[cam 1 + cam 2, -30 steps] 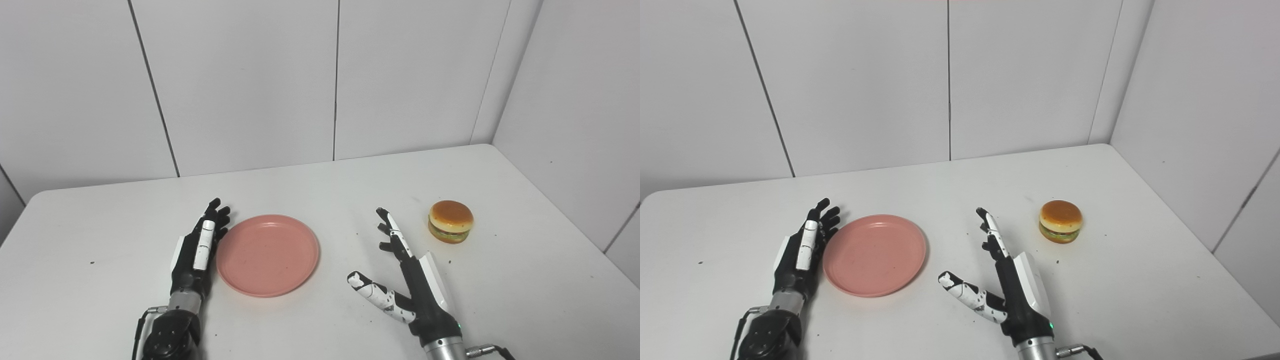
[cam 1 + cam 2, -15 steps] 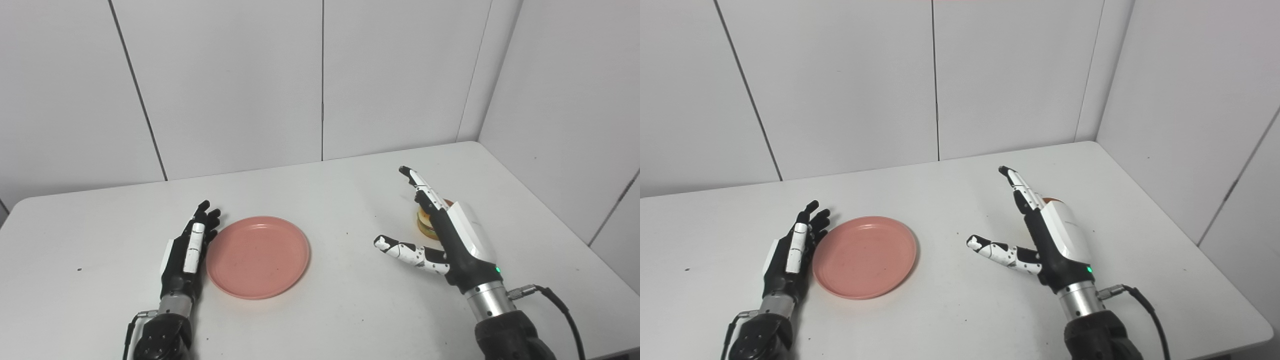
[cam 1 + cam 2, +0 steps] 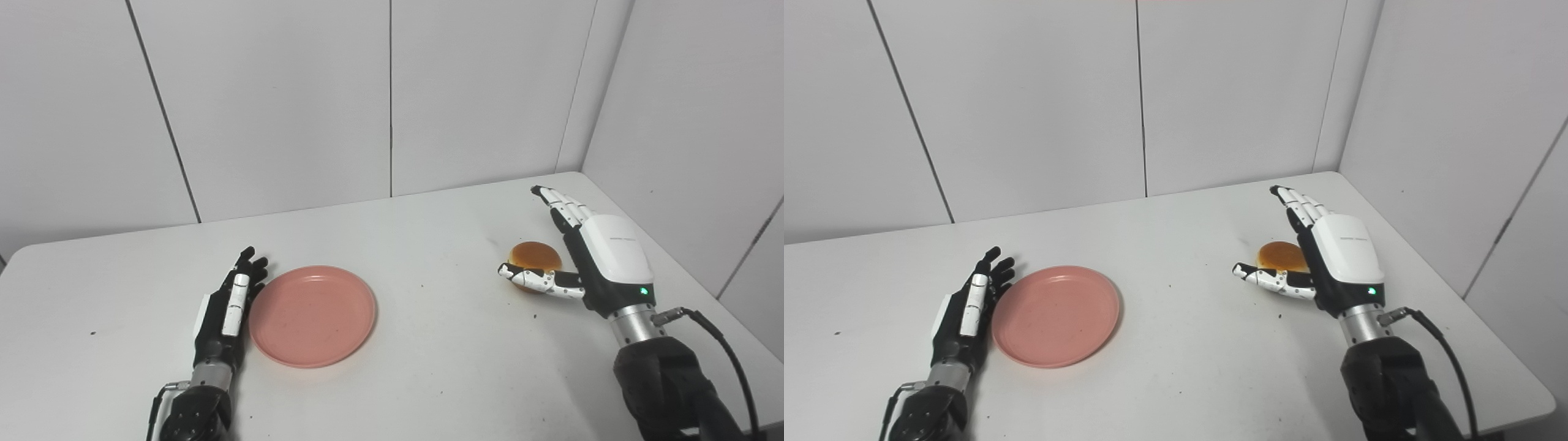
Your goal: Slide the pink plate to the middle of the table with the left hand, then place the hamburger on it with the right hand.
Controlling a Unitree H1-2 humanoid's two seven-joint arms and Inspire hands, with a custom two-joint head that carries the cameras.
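Observation:
A round pink plate lies flat on the white table, left of centre. My left hand rests open on the table, fingers straight, its edge against the plate's left rim. A hamburger with a brown bun sits on the table at the right. My right hand hovers over and just right of it, open, fingers stretched forward above the bun and thumb reaching across its near side. The hand hides the hamburger's right and lower parts.
White panel walls stand behind the table and along its right side, close to the right hand. The table's right edge runs near my right forearm. Small dark specks dot the tabletop.
My right hand has swung right and forward from mid-table to over the hamburger, staying open. The left hand and plate hold their places; the whole view has shifted slightly.

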